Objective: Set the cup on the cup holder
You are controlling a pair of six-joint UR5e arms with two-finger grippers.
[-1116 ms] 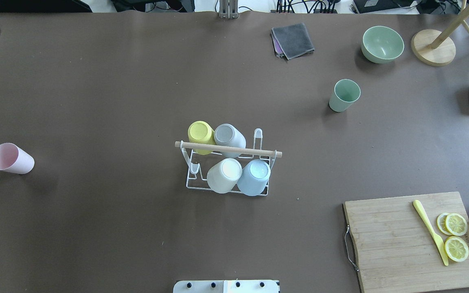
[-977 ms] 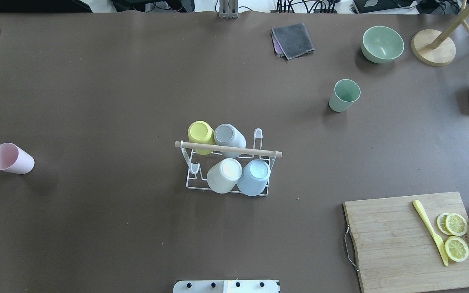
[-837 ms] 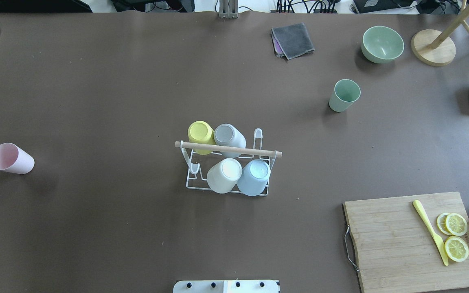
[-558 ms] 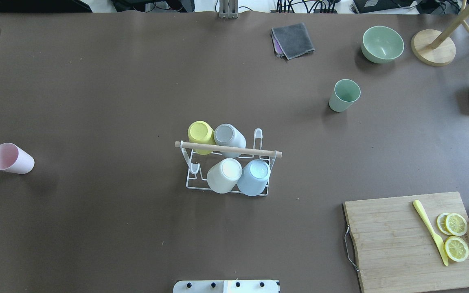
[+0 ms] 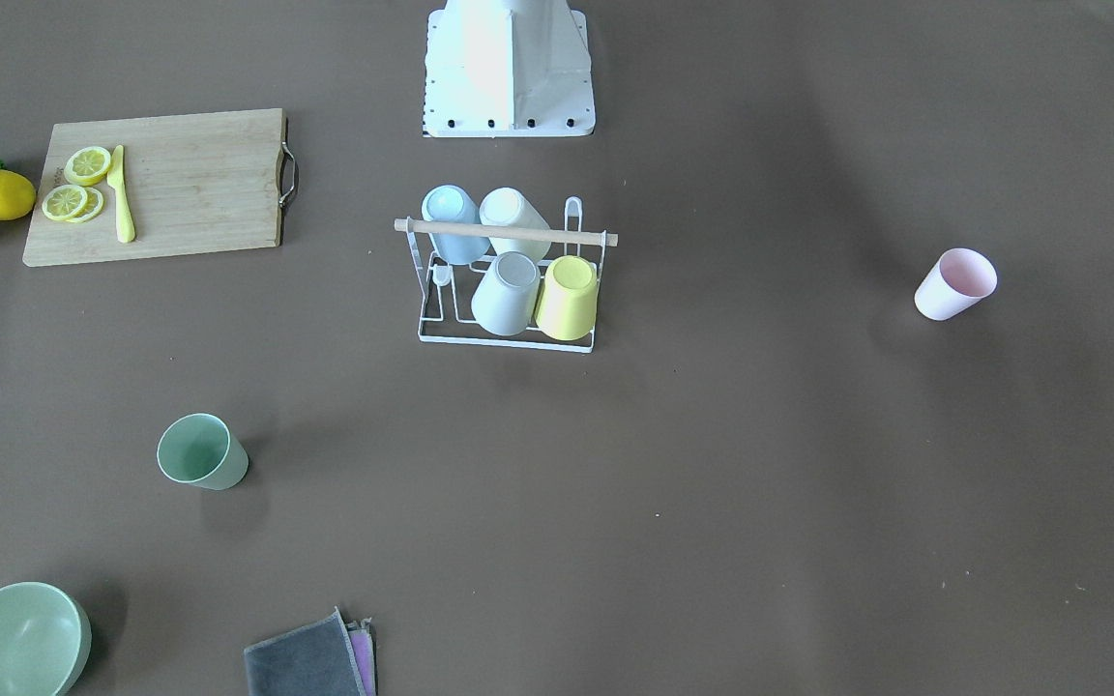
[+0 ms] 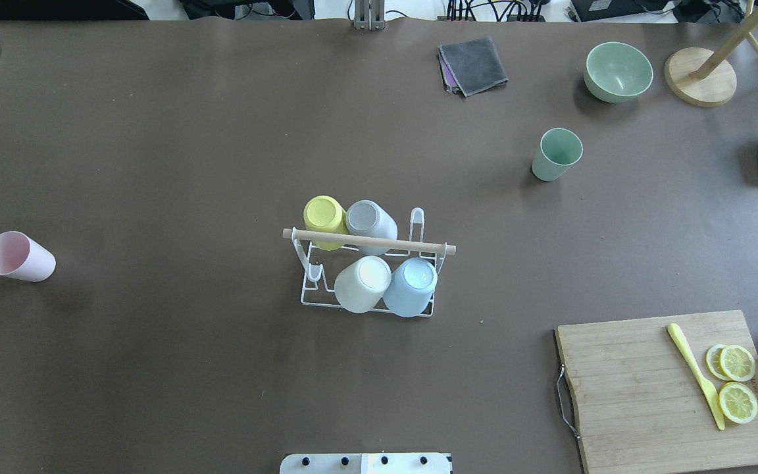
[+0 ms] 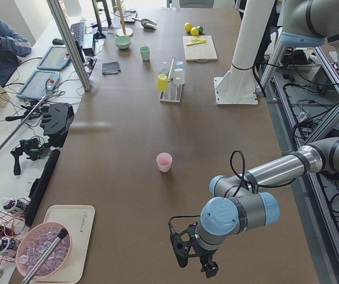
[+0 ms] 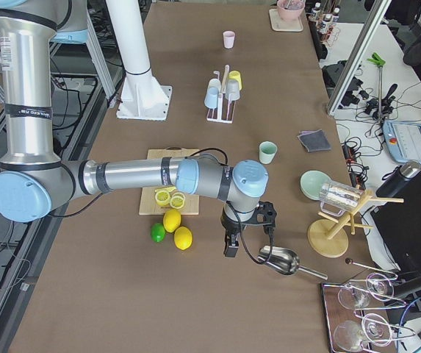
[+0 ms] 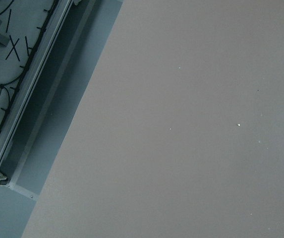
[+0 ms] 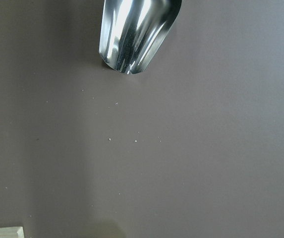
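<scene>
- Overhead view, centre: cup holder (image 6: pixel 431 247). Four cups (image 6: pixel 360 283) sit mouth-down over its prongs (image 6: pixel 417 217), probably to drain; two prongs are bare.
- Loose cups: pink cup (image 6: pixel 18 257) far left, green cup (image 6: pixel 556 155) upper right. Both stand mouth-up, so either needs inverting to seat.
- Arms: left gripper (image 7: pixel 193 263) and right gripper (image 8: pixel 248 234) sit at the table ends. Nothing seen held; both wide open.

Green bowl (image 5: pixel 11 640) cut by corner, metal scoop (image 10: pixel 134 34) cropped at top, left hand (image 7: pixel 193 266), right hand (image 8: pixel 231 246) wide open

A pink cup (image 6: pixel 18 257) stands left, a mint-green cup (image 6: pixel 556 154) right; the white cup holder (image 6: pixel 418 245) (pale wooden rod) bears a yellow cup (image 6: pixel 324 217), grey cup (image 6: pixel 369 220), cream cup (image 6: pixel 362 282), light-blue cup (image 6: pixel 412 284).
</scene>
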